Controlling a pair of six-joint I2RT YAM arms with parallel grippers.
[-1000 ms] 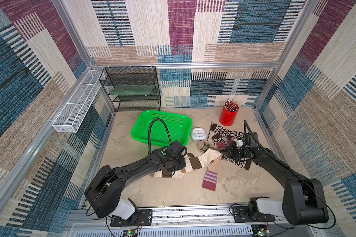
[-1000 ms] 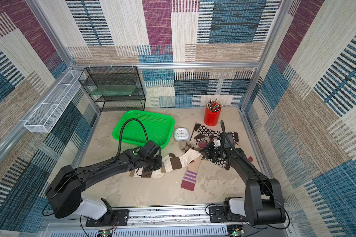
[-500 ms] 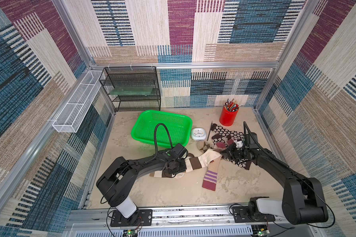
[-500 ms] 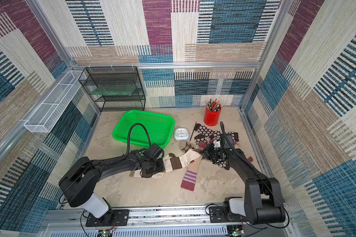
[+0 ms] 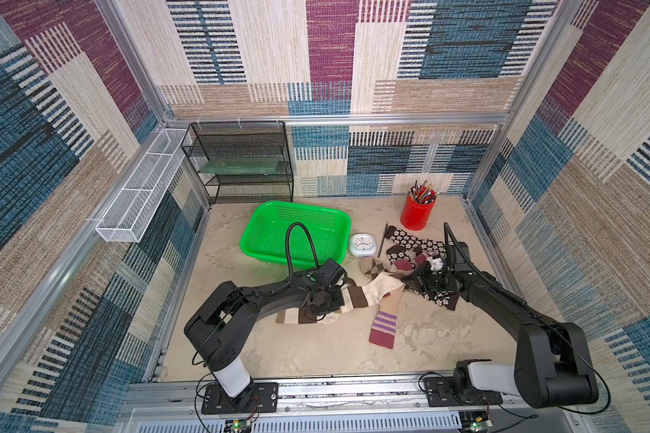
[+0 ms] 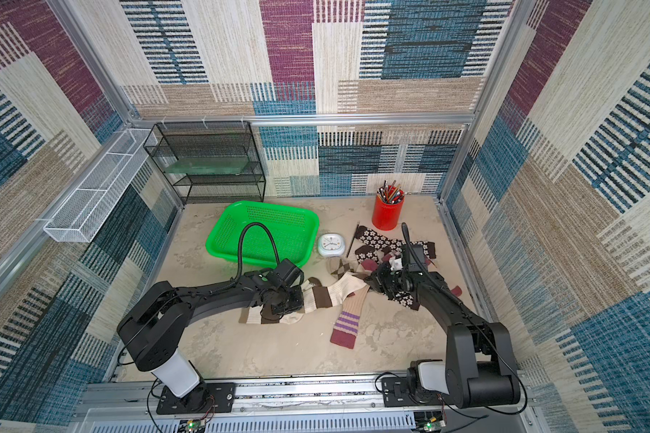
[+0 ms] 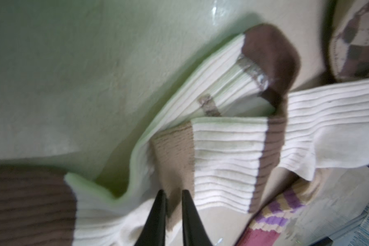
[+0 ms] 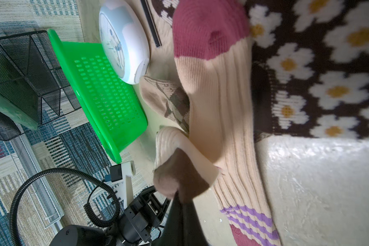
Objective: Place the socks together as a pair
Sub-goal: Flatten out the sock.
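Left fingers and right fingers each pinch one cream-and-brown sock, overlapping near the green basket; other socks remain unpaired.

green basket | clock just beside | red pencil cup (upright) | mesh rack

The black left arm stretched low, the left gripper pinching a cream-and-brown blocked fabric sock between near-closed jaws. The right arm bent forward, the right gripper clamped on a tan-and-brown sock end.
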